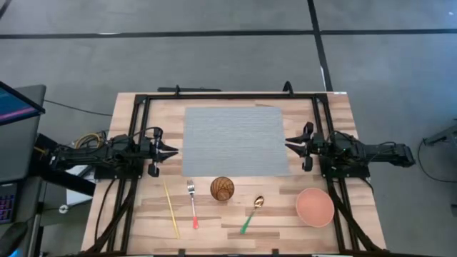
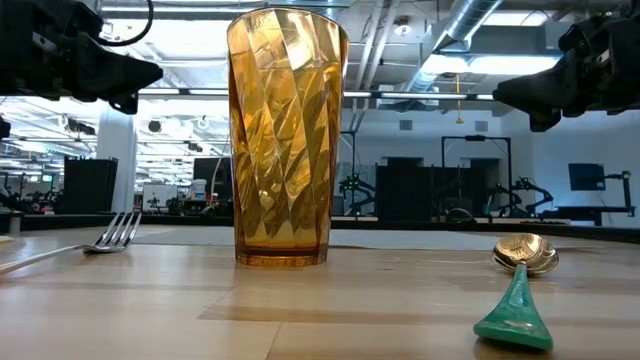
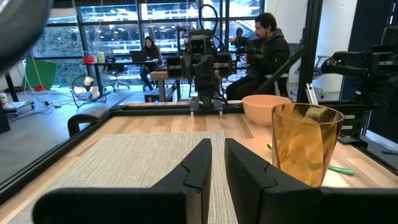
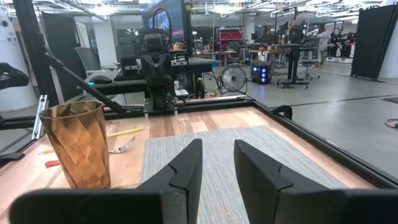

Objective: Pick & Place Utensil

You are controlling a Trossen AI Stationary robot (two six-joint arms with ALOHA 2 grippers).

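An amber faceted cup (image 1: 222,188) stands upright on the wood near the grey placemat's (image 1: 235,140) near edge. A fork with a red handle (image 1: 192,203) lies left of the cup, a gold spoon with a green handle (image 1: 252,214) right of it, and a yellow chopstick (image 1: 171,208) farther left. A pink bowl (image 1: 315,206) sits near the right near corner. My left gripper (image 1: 173,151) hovers at the mat's left edge, slightly open. My right gripper (image 1: 289,145) hovers at the mat's right edge, open. Both hold nothing.
A black metal frame (image 1: 228,95) borders the table. In the low view the cup (image 2: 286,140) stands centre, the fork's tines (image 2: 118,232) left and the spoon (image 2: 520,280) right. People sit at desks in the room beyond. The placemat carries nothing.
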